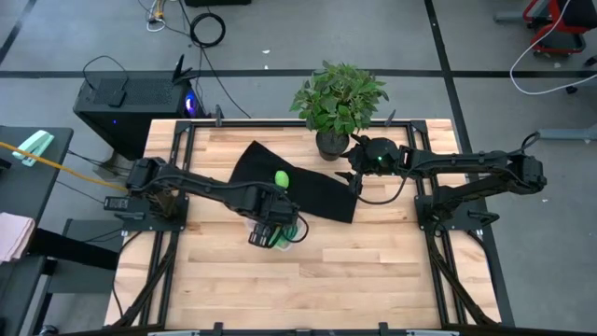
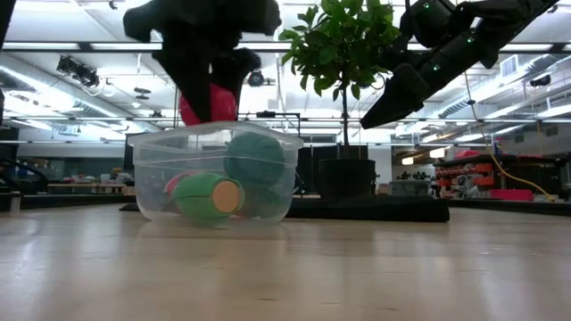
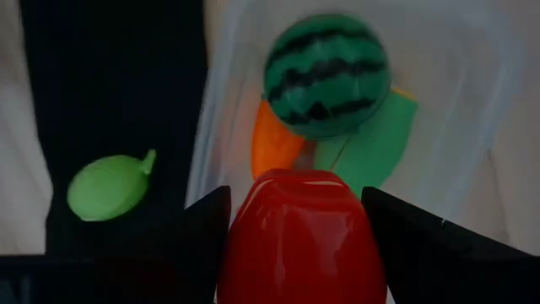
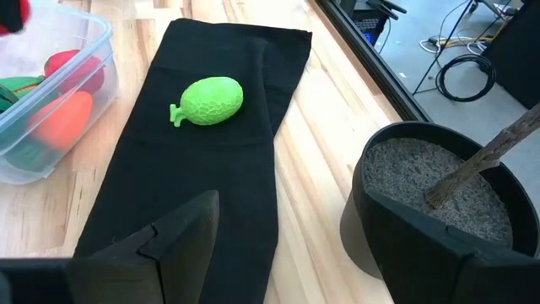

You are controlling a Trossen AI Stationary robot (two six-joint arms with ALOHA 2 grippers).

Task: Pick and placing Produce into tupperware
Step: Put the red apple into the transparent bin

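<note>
My left gripper [image 3: 295, 245] hovers over the clear tupperware [image 2: 214, 174], shut on a red toy fruit [image 3: 299, 236]. Inside the tupperware lie a dark striped watermelon [image 3: 327, 74], an orange carrot [image 3: 274, 143] with a green top, a green piece [image 3: 371, 139] and another red piece [image 4: 76, 67]. A light green bumpy fruit [image 4: 209, 101] rests on the black cloth mat [image 1: 322, 191], beside the container. My right gripper [image 4: 287, 245] is open, held above the mat's right end near the plant pot [image 4: 439, 203]. My left gripper pinches the red toy fruit by its two sides [image 3: 245, 245] between both fingers, coming from above and pointing down. The fruit is lifted clear, at about the height of the tupperware's rim [image 2: 210, 134] in the low view.
A leafy potted plant [image 1: 338, 98] stands at the table's far edge, just behind the mat's right end. Bare wood stretches over the near half of the table [image 1: 308, 280]. A metal frame runs around the table's edges.
</note>
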